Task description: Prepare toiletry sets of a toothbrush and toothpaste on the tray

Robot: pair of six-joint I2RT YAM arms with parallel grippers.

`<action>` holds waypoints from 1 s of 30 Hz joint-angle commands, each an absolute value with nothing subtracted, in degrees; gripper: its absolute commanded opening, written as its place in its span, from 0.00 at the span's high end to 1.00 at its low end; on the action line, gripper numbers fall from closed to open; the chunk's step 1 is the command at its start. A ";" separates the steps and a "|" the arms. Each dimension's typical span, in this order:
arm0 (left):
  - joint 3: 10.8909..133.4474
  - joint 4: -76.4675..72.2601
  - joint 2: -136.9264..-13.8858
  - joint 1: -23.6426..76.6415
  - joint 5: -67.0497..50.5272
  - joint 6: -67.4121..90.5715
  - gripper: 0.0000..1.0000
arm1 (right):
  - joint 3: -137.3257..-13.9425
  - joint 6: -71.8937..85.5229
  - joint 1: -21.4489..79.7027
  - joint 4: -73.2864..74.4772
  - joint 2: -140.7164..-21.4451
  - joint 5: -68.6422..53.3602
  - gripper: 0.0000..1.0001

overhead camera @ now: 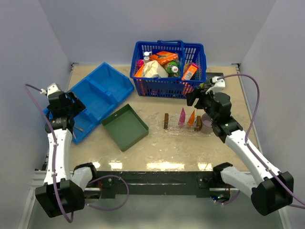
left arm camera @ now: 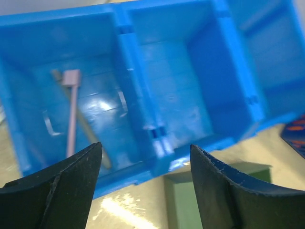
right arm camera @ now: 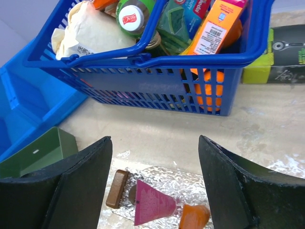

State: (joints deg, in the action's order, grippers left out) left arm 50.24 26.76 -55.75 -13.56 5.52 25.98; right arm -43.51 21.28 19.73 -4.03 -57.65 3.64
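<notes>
While the left gripper [left arm camera: 145, 148] hangs wide open over the blue divided bin [left arm camera: 200, 71], a pink toothbrush [left arm camera: 72, 114] lies in one compartment below. Same deal with the right gripper [right arm camera: 155, 143], spread apart high above the table near the tray [right arm camera: 162, 179], where the pink toothpaste tube [right arm camera: 150, 205] and orange toothpaste tube [right arm camera: 194, 217] stand side by side.

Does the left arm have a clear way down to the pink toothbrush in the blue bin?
Probably yes: the left gripper hangs open over the blue bin, and the pink toothbrush lies uncovered on its floor.
</notes>
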 commanded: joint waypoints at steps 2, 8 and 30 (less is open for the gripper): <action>49.75 29.80 -56.60 -16.43 15.88 24.53 0.25 | -46.40 17.06 19.07 -2.20 -54.41 7.38 0.25; 50.71 28.39 -62.04 -16.43 21.62 23.03 0.35 | -46.23 15.91 18.81 -2.46 -52.74 10.01 0.25; 53.79 18.64 -88.06 -16.70 28.12 23.73 0.43 | -47.90 15.82 18.20 -1.84 -57.83 19.34 0.25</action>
State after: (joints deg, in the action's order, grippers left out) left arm 50.65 23.09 -85.30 -16.10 24.99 24.40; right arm -45.21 16.51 18.79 -0.58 -56.66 17.23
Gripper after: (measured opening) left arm 0.571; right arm 0.753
